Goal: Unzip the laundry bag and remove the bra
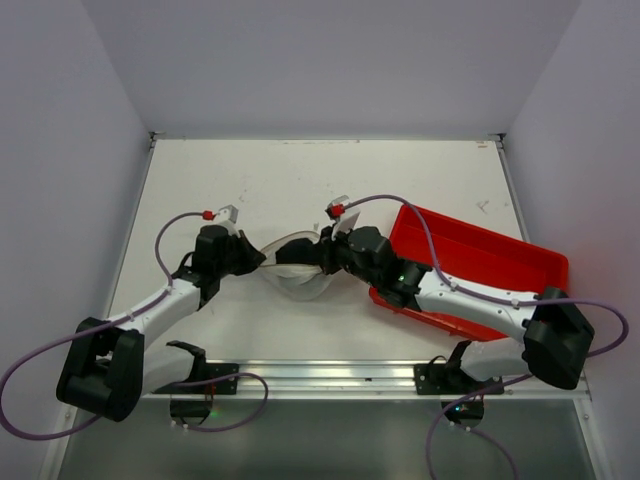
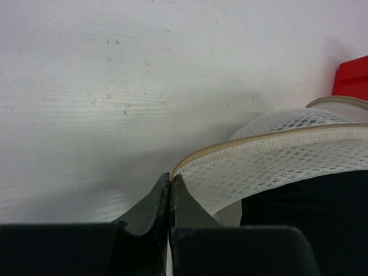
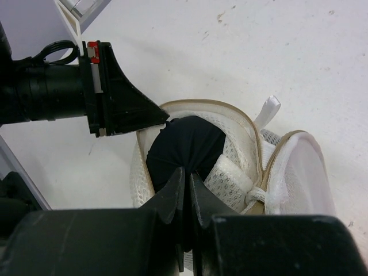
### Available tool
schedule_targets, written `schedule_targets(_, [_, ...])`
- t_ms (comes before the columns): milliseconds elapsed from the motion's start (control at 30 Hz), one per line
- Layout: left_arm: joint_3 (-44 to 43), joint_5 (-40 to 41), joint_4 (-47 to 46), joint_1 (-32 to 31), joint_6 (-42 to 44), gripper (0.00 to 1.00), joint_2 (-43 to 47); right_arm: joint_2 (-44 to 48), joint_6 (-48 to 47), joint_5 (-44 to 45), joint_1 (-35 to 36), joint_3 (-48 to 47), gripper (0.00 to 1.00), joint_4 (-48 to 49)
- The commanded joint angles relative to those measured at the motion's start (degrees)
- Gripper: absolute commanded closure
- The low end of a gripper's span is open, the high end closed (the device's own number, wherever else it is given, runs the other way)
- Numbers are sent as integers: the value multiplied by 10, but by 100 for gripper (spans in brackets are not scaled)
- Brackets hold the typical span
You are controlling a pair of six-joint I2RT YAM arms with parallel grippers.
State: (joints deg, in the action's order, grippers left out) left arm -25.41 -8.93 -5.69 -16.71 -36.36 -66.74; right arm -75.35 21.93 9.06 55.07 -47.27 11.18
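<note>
The white mesh laundry bag (image 1: 300, 275) lies open at the table's middle, its two rimmed halves spread apart. It also shows in the right wrist view (image 3: 276, 167) and the left wrist view (image 2: 287, 155). A black bra (image 3: 187, 144) bulges out of one half. My right gripper (image 3: 188, 172) is shut on the black bra, pinching a fold of it; it shows from above (image 1: 325, 252). My left gripper (image 2: 170, 179) is shut on the bag's tan zipper rim at the left edge; it shows from above (image 1: 258, 258).
A red plastic tray (image 1: 480, 262) stands at the right, partly under my right arm; its corner shows in the left wrist view (image 2: 352, 77). A metal rail (image 1: 320, 375) runs along the near table edge. White walls enclose the table.
</note>
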Motion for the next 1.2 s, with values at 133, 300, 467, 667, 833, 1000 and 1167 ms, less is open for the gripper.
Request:
schedule_targets(133, [16, -70, -70, 0, 6, 100, 14, 42, -23, 16, -5, 21, 100, 108])
schedule_targets(300, [14, -108, -93, -1, 9, 100, 7, 13, -21, -47, -7, 46, 100, 172])
schedule_targets(467, [18, -122, -107, -1, 15, 100, -4, -28, -12, -114, -8, 20, 100, 208])
schedule_targets(667, [18, -133, -107, -1, 23, 95, 8, -60, -19, -116, -8, -15, 100, 207])
schedule_targets(833, [17, -124, -97, -1, 27, 86, -3, -57, -30, -109, -9, -23, 100, 218])
schedule_targets(1000, [13, -116, -84, -1, 30, 58, -3, -28, -31, -94, -17, -20, 100, 218])
schedule_targets(1167, [19, -116, -81, 0, 28, 50, 26, -10, -37, -73, -23, -2, 100, 214])
